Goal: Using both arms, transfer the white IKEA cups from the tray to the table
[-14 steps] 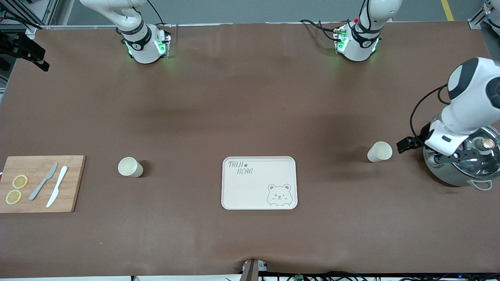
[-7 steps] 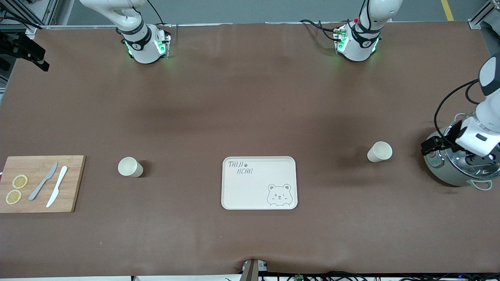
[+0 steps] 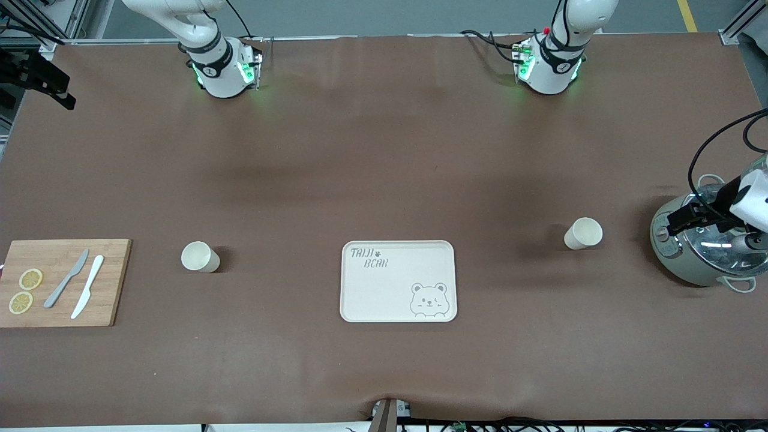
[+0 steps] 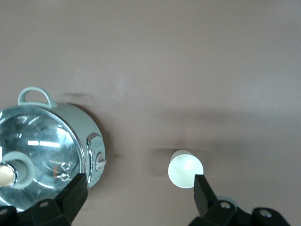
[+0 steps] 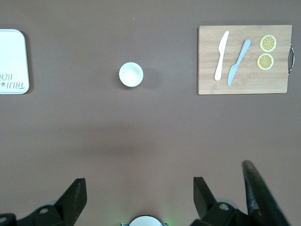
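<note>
Reading the front view from its lower edge upward, I find the tray (image 3: 360,294) bare at lower centre. Both cups stand upright on the table (image 3: 384,150). One cup (image 3: 197,256) is toward the right arm's end, near the cutting board (image 3: 66,282). The other cup (image 3: 583,233) is toward the left arm's end, near the pot (image 3: 702,252). I judge the transfer complete.

Change over the last second: the left gripper (image 4: 138,197) has drawn away from its cup and now hangs over the pot at the frame edge. Its jaws are spread wide and hold nothing. The right gripper (image 5: 139,195) waits high over the table near its own base. It is at the upper-left edge of the front view, with its jaws likewise wide and empty.

Clearances: each cup has bare table all round and stands well apart from the tray. The pot is the only obstacle under the left arm. The upper half of the table, up to the arm bases, offers free room.
</note>
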